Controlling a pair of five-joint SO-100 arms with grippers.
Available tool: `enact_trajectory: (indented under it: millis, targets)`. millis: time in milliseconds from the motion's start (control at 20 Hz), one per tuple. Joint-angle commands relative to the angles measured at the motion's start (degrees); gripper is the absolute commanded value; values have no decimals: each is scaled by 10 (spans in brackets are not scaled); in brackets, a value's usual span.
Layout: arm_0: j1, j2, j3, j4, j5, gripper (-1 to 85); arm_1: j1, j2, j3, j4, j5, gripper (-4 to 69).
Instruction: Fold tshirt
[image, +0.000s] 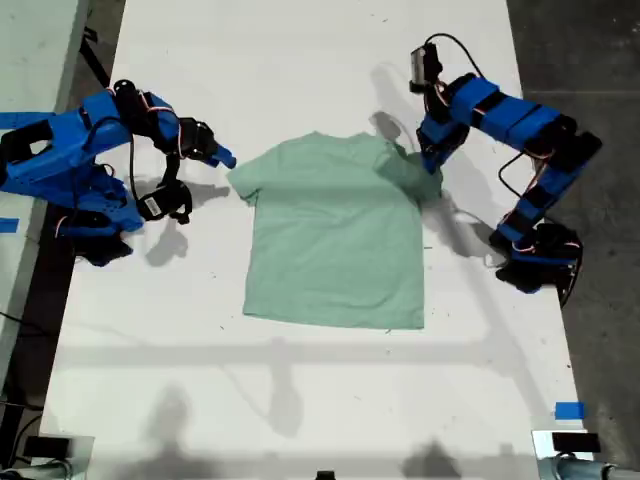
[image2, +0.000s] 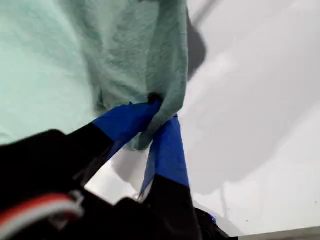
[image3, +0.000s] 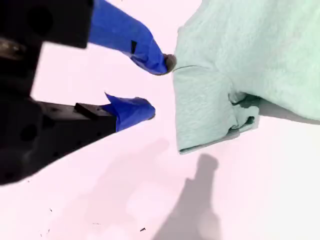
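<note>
Tshirt (image: 335, 240): flat on white surface (image: 300, 400). My first gripper (image2: 157, 117): pinching one sleeve. My second gripper (image3: 150, 85): spread, just beside the other sleeve.

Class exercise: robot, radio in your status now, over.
First claw shut on tshirt sleeve. Second claw open beside the other sleeve, not touching. Shirt flat on table. Nothing in the way.

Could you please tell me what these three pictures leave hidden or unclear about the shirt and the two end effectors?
- Exterior view: the tshirt sleeve at that view's right is covered by my first end effector.
- First wrist view: my first end effector is clamped on bunched cloth; how many layers it holds is hidden.
- Second wrist view: my second end effector is open beside the other sleeve; the body is cropped.
</note>
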Motion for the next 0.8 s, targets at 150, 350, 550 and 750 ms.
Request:
enact_trajectory:
  millis: [150, 350, 550, 750]
  targets:
    - [-7, 5, -11, -10, 4, 117, -119, 47, -186, 103, 85, -11]
    - [-2, 7, -15, -10, 1, 117, -233, -76, -350, 100, 170, -11]
    - [4, 9, -19, -11, -1, 116, -301, -240, -495, 61, 227, -11]
    - [10, 9, -19, -12, -4, 115, -316, -323, -523, -13, 238, 278]
